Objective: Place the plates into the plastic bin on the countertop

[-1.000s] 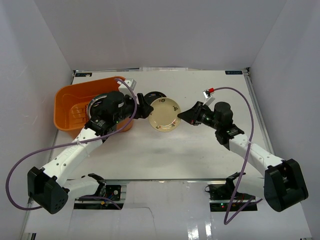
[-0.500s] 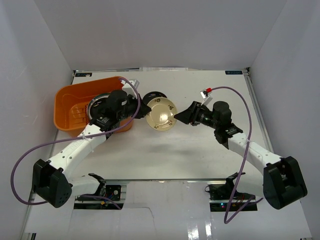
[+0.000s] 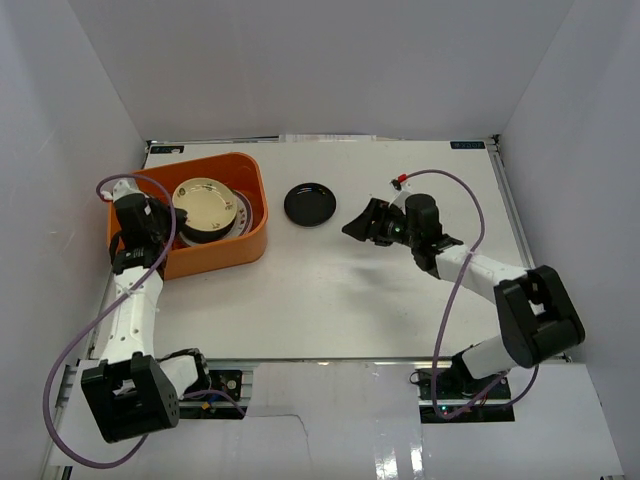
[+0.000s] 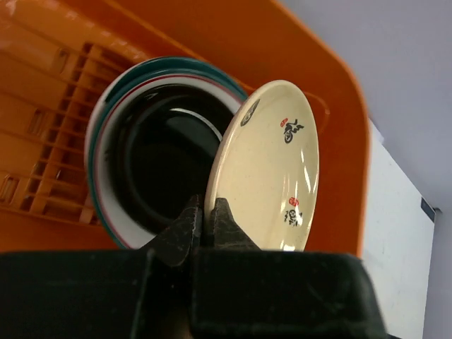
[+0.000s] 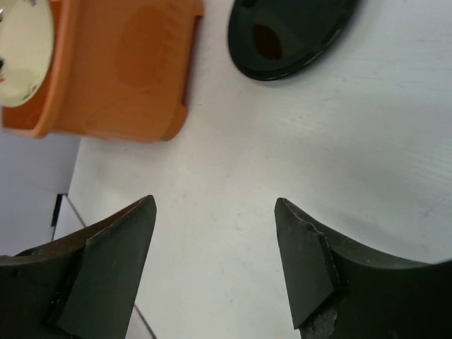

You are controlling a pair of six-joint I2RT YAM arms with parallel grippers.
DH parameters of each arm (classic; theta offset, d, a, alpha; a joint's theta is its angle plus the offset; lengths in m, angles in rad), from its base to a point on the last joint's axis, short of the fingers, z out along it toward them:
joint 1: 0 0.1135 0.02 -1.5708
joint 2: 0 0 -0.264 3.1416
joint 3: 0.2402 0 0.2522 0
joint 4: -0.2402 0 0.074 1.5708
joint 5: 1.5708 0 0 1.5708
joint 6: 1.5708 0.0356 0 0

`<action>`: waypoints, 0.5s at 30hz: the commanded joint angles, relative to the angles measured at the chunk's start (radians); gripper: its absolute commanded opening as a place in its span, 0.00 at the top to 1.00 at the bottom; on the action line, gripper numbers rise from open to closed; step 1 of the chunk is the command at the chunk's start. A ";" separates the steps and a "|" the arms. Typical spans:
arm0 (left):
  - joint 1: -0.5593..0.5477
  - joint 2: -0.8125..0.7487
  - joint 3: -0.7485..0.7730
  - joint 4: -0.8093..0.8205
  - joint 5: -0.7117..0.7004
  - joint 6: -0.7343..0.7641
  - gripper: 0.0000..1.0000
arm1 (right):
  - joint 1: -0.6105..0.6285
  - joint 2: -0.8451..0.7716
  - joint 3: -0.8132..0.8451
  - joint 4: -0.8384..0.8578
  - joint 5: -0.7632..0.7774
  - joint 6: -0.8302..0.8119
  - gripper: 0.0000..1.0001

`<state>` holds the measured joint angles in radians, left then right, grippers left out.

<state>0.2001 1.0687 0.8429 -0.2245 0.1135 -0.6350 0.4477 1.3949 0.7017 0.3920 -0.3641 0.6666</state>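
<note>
Over the plastic bin [image 3: 215, 258] the left gripper [image 4: 205, 219] clamps the tilted cream plate [image 4: 272, 169]; the right gripper [image 5: 212, 261], spread apart, sits right of the bin

Nothing can be read; the cream plate [image 4: 272, 169] pinched in the left gripper [image 4: 205, 219] carries small red-and-black marks [image 4: 292, 131], illegible.
</note>
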 commanded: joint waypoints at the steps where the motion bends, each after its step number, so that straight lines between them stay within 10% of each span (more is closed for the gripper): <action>1: 0.036 -0.019 -0.042 0.033 -0.024 -0.060 1.00 | 0.002 0.129 0.106 0.011 0.109 -0.030 0.26; 8: 0.048 0.089 -0.033 0.045 -0.098 -0.057 0.96 | 0.009 0.433 0.309 0.062 0.201 0.074 0.26; 15: 0.050 0.123 -0.041 0.069 -0.087 -0.040 0.23 | 0.025 0.648 0.427 0.085 0.290 0.166 0.34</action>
<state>0.2440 1.2148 0.7811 -0.2054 0.0326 -0.6727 0.4583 1.9923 1.0630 0.4297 -0.1452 0.7864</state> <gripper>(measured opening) 0.704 0.659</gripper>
